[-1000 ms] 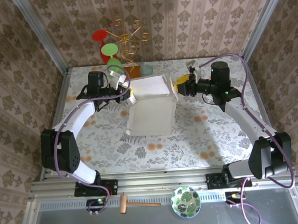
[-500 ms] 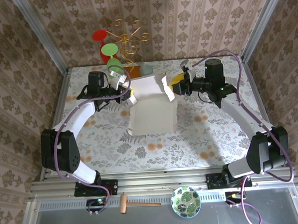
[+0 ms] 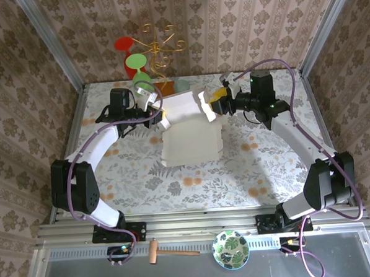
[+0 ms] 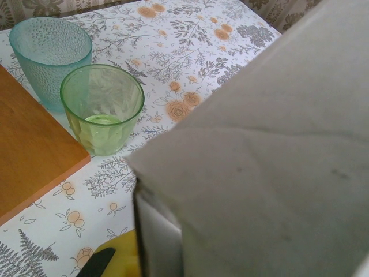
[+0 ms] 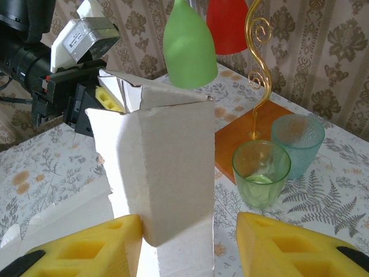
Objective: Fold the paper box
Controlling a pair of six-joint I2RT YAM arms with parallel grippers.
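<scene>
Plain paper box [image 3: 191, 144], right pincer [image 5: 185, 245] spread

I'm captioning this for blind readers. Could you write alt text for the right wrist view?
A paper box flap stands upright between the yellow fingers of the open right gripper. To its right, a green cup and a blue cup sit beside an orange block on the table.

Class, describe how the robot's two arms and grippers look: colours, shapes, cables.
The left arm and right arm have white curved links, black joints and looping purple cables. The right gripper's fingers are chunky yellow blocks with rectangular recesses.
</scene>
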